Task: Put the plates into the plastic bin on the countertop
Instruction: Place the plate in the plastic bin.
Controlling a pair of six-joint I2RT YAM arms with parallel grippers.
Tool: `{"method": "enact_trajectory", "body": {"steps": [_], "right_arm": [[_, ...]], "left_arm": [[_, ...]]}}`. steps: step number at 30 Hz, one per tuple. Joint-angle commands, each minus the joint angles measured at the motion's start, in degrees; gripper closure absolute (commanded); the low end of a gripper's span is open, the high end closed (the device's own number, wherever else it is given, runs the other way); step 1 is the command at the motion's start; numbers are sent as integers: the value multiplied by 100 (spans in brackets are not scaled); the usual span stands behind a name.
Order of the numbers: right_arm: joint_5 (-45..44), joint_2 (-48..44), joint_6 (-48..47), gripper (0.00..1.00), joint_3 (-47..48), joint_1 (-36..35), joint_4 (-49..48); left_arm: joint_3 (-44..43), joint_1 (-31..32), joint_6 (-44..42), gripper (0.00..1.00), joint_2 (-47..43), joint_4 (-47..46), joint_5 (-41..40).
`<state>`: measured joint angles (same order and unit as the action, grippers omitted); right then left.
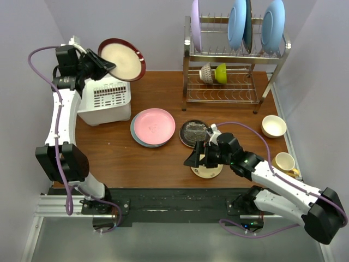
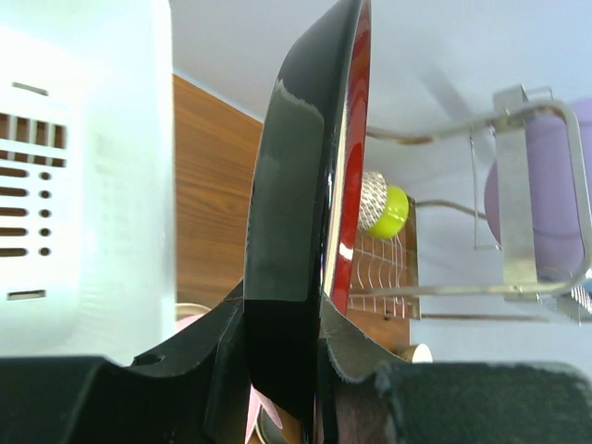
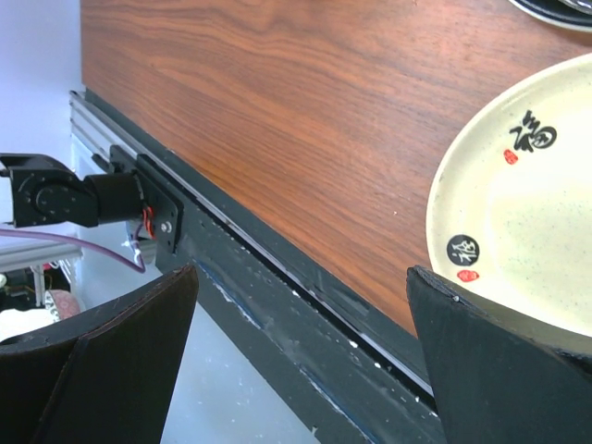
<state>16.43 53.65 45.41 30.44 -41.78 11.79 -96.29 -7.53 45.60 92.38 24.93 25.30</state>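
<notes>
**One plate up by the bin, one more waiting for a grab**

Close to the arm bases, the right gripper (image 1: 200, 159) hangs low over the small yellow plate (image 3: 532, 231). That plate lies flat on the countertop (image 1: 120, 158), near the front edge. The jaws are wide apart and hold nothing. I think this arm is getting ready to grab. Next it must get a finger under the rim and squeeze.

A bit further back lie the pink plate (image 1: 155, 124) and, just beside it, the dark glass plate (image 1: 192, 134). The pink one sits on a blue-grey plate, the dark one on the wood.

Further back on the left stands the plastic bin (image 1: 109, 109). The left gripper (image 1: 104, 64) pinches the cream plate with the maroon rim (image 1: 122, 59) by its edge, jaws closed partway on it. The plate is up in the air by the top of the bin, not inside. I think this is the step in hand. Next the arm must bring the plate over the opening, lower it and let go softly.

Furthest back is the wire rack (image 1: 234, 56).

The top view shows the held plate's round face. The left wrist view shows it edge-on between the fingers, with the bin's slotted wall off to its left. Only the right wrist view clearly shows the little painted signs on the yellow plate. No view shows all of the inside of the bin
</notes>
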Motion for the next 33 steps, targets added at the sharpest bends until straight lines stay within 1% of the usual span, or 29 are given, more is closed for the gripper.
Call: {"method": "enact_trajectory", "body": {"steps": [1, 7, 12, 20, 25, 33], "right_arm": [[89, 14, -120, 1, -73, -15, 16], [80, 84, -129, 1, -90, -14, -19], [133, 181, -129, 1, -178, -23, -89], [150, 199, -155, 1, -310, -23, -133], [150, 208, -155, 1, -337, -14, -142], [150, 287, -164, 1, -319, -23, -160]], "left_arm": [[-496, -257, 317, 100, -62, -709, 151], [-531, -468, 133, 100, 61, -314, -323], [-312, -635, 1, 100, 8, -190, -675], [461, -873, 45, 100, -36, -524, -754], [813, -978, 28, 100, -18, -656, -947], [761, -1005, 27, 100, 464, -814, -729]]}}
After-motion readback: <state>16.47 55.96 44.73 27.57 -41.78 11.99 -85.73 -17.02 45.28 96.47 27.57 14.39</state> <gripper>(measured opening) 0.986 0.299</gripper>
